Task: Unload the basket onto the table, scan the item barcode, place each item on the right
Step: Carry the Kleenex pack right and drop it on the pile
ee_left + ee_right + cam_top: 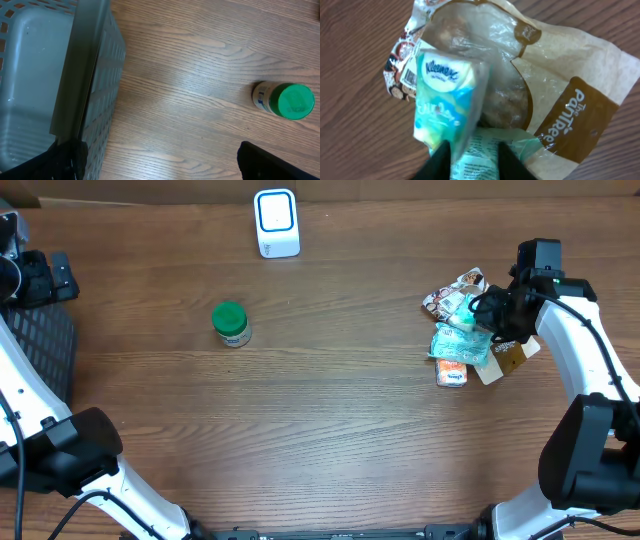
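Right fingers (436,165) flank Kleenex pack (445,95) on bag (580,65).

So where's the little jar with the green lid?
In the overhead view the green-lidded jar sits alone on the table's left half, just below the white scanner.

My overhead looks straight down on the whole table (330,410). Left wrist looks down at the jar (285,100), shared with overhead; right wrist sits close over the packets (520,100).
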### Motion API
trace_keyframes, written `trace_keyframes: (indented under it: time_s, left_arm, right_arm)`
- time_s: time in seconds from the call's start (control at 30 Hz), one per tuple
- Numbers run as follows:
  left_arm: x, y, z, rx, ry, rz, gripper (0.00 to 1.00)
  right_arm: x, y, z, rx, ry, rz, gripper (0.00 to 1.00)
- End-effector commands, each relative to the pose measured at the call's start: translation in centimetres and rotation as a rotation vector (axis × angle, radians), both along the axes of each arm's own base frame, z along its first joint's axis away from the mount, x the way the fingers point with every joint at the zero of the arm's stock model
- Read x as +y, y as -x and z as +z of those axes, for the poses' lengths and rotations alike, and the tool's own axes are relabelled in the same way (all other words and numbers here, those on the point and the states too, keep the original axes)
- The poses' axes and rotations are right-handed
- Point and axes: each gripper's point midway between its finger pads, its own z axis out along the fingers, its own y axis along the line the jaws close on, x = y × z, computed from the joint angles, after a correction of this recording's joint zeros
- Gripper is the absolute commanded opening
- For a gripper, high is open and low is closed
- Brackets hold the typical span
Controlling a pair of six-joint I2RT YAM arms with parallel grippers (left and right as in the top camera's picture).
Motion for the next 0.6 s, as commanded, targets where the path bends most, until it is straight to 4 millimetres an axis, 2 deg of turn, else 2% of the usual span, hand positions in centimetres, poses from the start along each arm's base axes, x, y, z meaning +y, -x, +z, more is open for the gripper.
trace_keyframes:
  time_s: [0.0,0.1,0.2,0.43,0.57]
  left_arm:
    - [0.1,0.3,1.5,-0.037,-0.030,-0.015,0.99]
    - [0.1,0.3,1.5,-0.037,-0.030,-0.015,1.00]
    - [0.1,0.3,1.5,-0.037,-0.030,-0.015,1.00]
    - [0.1,0.3,1.5,-0.037,-0.030,-0.015,1.00]
    - [0.1,0.3,1.5,-0.037,-0.030,-0.015,1.00]
  right_arm:
    - [0.2,0.0,0.0,0.001,-0.008,-0.003,0.32]
    - [0.2,-0.1,0.7,0.002,-0.009,-0.003,0.37]
    - [0.2,-0.2,2.2,0.002,-0.008,-0.003,0.46]
    - [0.3,-0.3,7.1,-0.003,-0.014,0.000,0.46]
    - [2.7,-0.4,10.1,-0.034,-0.145,0.049,0.52]
